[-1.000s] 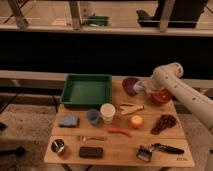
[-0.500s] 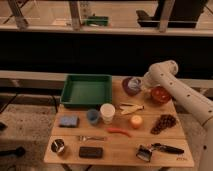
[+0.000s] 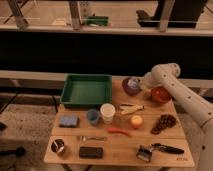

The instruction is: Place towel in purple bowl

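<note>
The purple bowl (image 3: 128,88) stands at the back of the wooden table (image 3: 115,145), right of the green tray. My gripper (image 3: 138,82) is at the end of the white arm (image 3: 170,82), right at the bowl's right rim and just over it. A small grey-blue patch (image 3: 133,79) shows at the gripper above the bowl; it may be the towel, but I cannot tell whether it is held or lying in the bowl.
A green tray (image 3: 86,91) is at the back left and a red bowl (image 3: 160,94) sits under the arm. In front are a white cup (image 3: 107,113), blue cup (image 3: 92,116), blue sponge (image 3: 68,121), orange fruit (image 3: 136,121), grapes (image 3: 163,123) and a brush (image 3: 155,150).
The arm has moved slightly left, keeping the gripper at the purple bowl's rim. Nothing else on the table moved.
</note>
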Motion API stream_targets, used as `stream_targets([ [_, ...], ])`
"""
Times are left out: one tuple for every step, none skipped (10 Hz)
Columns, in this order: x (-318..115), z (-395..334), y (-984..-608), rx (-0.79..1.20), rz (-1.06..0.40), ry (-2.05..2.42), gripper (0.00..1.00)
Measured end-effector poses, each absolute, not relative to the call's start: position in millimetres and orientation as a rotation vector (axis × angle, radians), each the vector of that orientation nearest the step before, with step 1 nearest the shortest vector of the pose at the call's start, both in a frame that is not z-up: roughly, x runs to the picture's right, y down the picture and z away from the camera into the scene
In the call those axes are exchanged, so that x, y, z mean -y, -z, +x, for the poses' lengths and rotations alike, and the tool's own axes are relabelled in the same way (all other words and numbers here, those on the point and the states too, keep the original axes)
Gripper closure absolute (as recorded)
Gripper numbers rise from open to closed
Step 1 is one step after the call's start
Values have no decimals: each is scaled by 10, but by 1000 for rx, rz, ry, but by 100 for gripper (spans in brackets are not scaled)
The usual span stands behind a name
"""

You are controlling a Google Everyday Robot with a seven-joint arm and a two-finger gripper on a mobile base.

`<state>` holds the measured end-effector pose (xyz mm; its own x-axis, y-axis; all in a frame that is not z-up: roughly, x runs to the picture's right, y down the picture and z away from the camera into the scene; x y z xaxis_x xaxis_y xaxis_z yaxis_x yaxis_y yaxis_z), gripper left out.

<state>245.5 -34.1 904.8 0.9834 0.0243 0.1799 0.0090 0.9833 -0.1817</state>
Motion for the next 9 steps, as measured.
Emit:
stream_targets([
  [377, 2401, -9061, 193, -173, -2, 43],
  [401, 2370, -9072, 199, -166, 3, 34],
  [449, 2336, -9078, 205, -156, 9, 23],
  [483, 2279, -9093, 212, -150, 16, 20],
  [516, 2220, -9110, 216, -144, 22, 20],
  [547, 2188, -9135, 218, -137, 24, 20],
  [570, 2184, -9166, 218, -129, 23, 20],
  [598, 2196, -9197, 210, -119, 15, 20],
  [642, 2199, -9233, 201, -106, 3, 20],
])
